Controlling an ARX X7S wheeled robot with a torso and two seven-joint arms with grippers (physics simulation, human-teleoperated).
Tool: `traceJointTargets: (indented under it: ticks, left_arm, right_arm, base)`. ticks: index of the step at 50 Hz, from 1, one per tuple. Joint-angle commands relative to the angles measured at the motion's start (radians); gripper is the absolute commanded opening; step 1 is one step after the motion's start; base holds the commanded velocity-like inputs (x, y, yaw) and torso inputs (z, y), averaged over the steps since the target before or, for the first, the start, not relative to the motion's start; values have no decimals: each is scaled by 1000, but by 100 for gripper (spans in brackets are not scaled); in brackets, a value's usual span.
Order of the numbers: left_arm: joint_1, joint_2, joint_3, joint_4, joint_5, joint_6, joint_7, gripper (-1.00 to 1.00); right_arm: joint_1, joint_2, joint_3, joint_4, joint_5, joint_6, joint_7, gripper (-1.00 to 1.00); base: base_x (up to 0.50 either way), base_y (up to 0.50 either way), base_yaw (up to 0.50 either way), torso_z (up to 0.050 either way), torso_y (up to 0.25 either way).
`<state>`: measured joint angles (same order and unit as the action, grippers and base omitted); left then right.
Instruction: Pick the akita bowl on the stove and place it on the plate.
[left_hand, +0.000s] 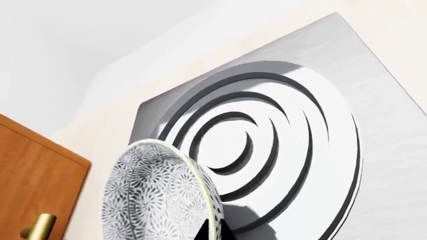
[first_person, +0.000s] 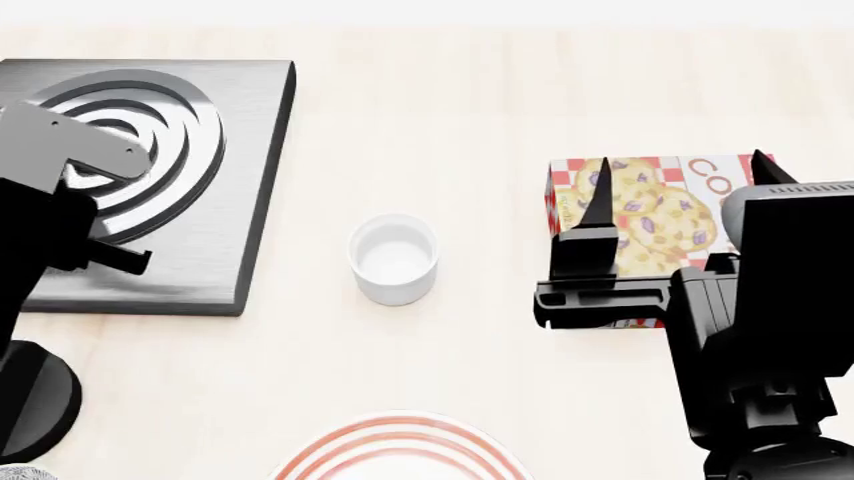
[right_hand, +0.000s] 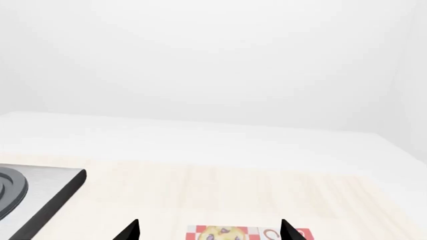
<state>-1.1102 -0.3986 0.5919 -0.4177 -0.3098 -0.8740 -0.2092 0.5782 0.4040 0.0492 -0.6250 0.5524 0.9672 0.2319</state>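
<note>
The akita bowl (left_hand: 163, 195) is tipped on its edge, close to the left camera and above the stove (left_hand: 373, 165), so the left tool probably holds it; I cannot tell for sure. The right tool (first_person: 674, 180) waits wide and holds nothing. The plate (first_person: 400, 450) sits near on the surface (first_person: 441, 110).

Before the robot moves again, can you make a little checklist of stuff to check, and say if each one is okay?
1. Akita bowl off the stove: ok, burner rings bare.
2. Left gripper's hold on bowl: cannot tell, fingers hidden.
3. Plate free to receive it: ok for the visible part.
4. White cup clear of plate: ok.
5. Right gripper out of the way: ok, open over the cookie box.
</note>
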Motion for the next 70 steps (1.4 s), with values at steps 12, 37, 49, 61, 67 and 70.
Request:
traceJointTargets:
  ticks: [12,37,49,61,67,70]
  left_arm:
    - [-44,59,-223,31,-90,85,-105,-100]
    - [-169,10,-35,450,-96,-6,17,-100]
    - [-213,-77,140,712,-66,-65,108,-100]
    - [-260,-145,281,894,-35,-86,188,-100]
    - [-289,-172,327,965,-31,-87,232,-100]
    - [-310,-189,360,1002,-15,-87,251,-100]
  right_arm:
    - [3,6,-5,-1,9,3,6,100]
    - [3,10,-9,-1,15,-1,14,100]
    - [-2,15,-11,2,15,-12,13,100]
    - [3,16,-11,-9,25,2,23,100]
    - [-1,18,-16,3,18,-15,19,100]
    - [-1,18,-17,5,18,-17,19,100]
  base:
    - [0,0,0,0,0]
    - [0,0,0,0,0]
    - [0,0,0,0,0]
    - [0,0,0,0,1]
    - [0,0,0,0,0]
    - [0,0,0,0,0]
